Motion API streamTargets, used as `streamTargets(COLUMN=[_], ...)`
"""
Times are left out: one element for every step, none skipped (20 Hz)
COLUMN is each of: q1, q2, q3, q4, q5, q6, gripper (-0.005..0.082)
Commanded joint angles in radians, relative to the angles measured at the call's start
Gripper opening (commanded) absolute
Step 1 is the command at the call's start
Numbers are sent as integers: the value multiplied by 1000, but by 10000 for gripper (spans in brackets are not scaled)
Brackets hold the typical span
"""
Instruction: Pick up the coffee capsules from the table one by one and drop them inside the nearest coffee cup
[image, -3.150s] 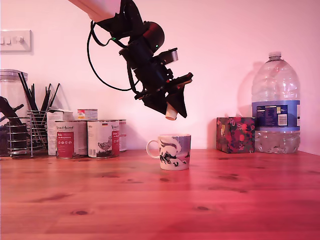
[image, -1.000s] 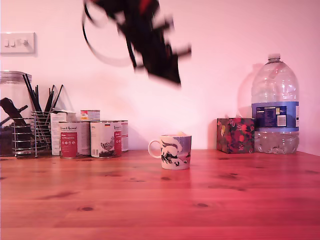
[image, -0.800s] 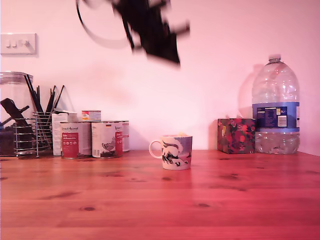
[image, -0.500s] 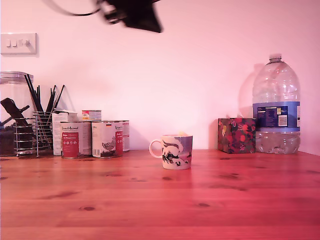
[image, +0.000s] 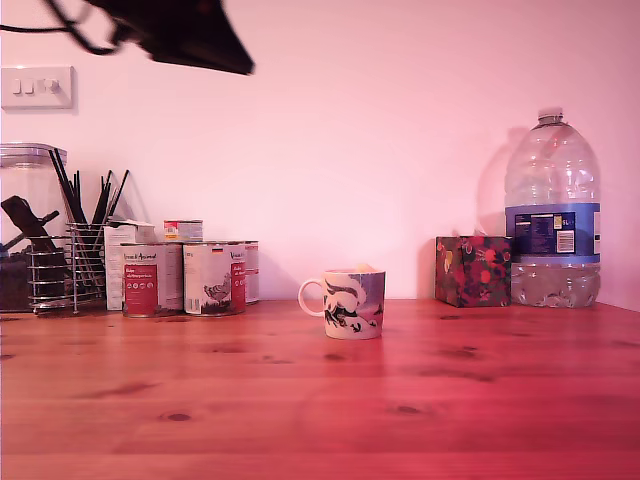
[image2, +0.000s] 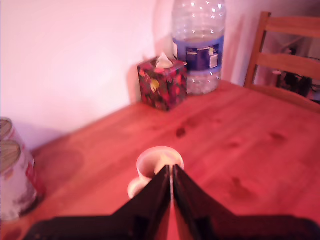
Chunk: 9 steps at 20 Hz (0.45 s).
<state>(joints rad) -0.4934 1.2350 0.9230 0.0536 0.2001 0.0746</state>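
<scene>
Far left of the exterior view: a wire caddy stuffed with dark utensils, a glass jar behind it. Next along, labelled tins standing close together, lids on. Gripper high above them near the top edge — wrist view shows its jaws pressed together, nothing between. Mid-table: the coffee cup, upright, handle toward the tins, a pale coffee capsule poking just above its rim. Rightward, a floral tissue box — then a large water bottle, partly filled.
</scene>
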Motion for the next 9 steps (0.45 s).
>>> streamTargets(q1=[11,14,18,20,20,20,20,20,20], q2=[-23,-42,-55,-65,-73,-78,-78,-78,-78], q3=[-41,-53,-54,-54,-54,-54,-54,-54,-54], q4=[-10,-14,-34,-45,-47,-46,-42,-42,-43], q5=[1,0,0,0,0,0,0,0,0], q6=[-6,-16,-19,-19,-18,-19,-20,-22,-22], gripper=[-20,-20,-20,-20,-20,-20,-20,-20,-20])
